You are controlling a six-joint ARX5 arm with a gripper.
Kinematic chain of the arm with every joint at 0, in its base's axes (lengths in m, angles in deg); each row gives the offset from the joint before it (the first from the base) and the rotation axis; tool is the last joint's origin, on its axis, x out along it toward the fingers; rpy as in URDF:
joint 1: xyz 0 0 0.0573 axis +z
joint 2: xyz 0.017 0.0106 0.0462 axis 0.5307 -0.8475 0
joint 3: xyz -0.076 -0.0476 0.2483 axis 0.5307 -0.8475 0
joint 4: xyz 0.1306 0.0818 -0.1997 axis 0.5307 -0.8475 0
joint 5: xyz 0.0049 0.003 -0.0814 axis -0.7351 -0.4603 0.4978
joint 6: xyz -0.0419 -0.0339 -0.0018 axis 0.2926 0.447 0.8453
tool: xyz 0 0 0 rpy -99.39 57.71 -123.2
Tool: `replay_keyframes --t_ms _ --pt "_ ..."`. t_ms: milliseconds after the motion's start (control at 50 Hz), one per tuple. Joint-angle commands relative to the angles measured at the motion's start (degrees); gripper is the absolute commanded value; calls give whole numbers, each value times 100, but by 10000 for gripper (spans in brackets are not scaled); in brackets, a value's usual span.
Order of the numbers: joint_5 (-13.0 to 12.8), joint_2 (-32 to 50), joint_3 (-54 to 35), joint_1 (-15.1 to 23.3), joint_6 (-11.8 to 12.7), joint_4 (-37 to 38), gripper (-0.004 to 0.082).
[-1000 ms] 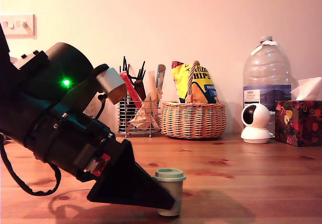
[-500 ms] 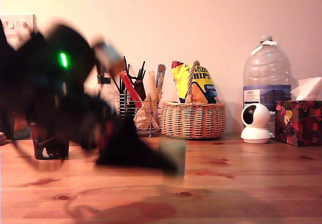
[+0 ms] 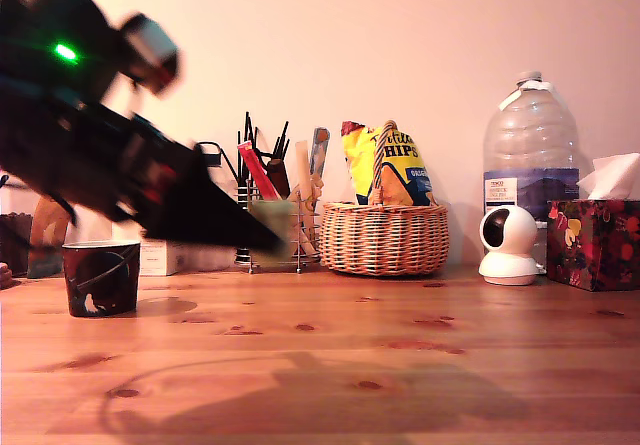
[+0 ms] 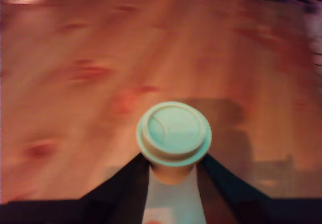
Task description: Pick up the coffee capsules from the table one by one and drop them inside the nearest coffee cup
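A small lidded coffee cup is held in the gripper (image 3: 268,237) above the tabletop (image 3: 420,365); carrying over the cup (image 3: 101,278) is called for next.

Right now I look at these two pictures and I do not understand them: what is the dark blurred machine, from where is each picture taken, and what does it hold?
The dark shape is a robot arm, blurred by motion. One picture comes from a camera standing off the arm, low over the wooden table. The other comes from a camera on the arm's wrist, looking down past its hand. The hand is shut on a small pale green lidded coffee cup, lifted clear of the table. At the exterior view's left, a dark paper coffee cup stands on the table. Behind are a wicker basket with crisp bags, a utensil rack, a water bottle, a small white camera and a tissue box.
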State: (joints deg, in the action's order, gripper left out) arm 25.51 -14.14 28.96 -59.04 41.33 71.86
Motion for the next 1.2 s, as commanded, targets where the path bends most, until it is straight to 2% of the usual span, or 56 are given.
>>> replay_keyframes --t_ms 0,140,220,280,340,360,460,600,720,760,780,820,840,940,1040,1100,1120,1180 --pt "-15 144 31 151 2 -15 195" --pt "-149 383 31 549 9 -57 195" --pt "-190 496 31 782 133 -52 195" --pt "-212 566 31 953 138 -50 195" --pt "-280 616 31 1137 205 -46 195" --pt "-302 632 31 1191 299 -46 195" --pt "-396 640 31 1464 363 -42 195" --pt "-586 640 31 1799 586 -35 195" --pt "-813 640 33 2068 723 -9 195" --pt "-881 640 35 2138 723 -9 195" --pt "-911 640 35 2175 833 -9 195" --pt "-986 640 35 2251 833 -9 195" --pt "-1021 640 35 2282 938 -7 195" --pt "-1198 640 37 2433 1064 4 195" --pt "-1414 640 52 2520 1233 42 195" --pt "-1517 640 90 2540 1252 37 195" --pt "-1554 640 103 2540 1362 37 195" --pt "-1705 640 151 2538 1377 28 195"
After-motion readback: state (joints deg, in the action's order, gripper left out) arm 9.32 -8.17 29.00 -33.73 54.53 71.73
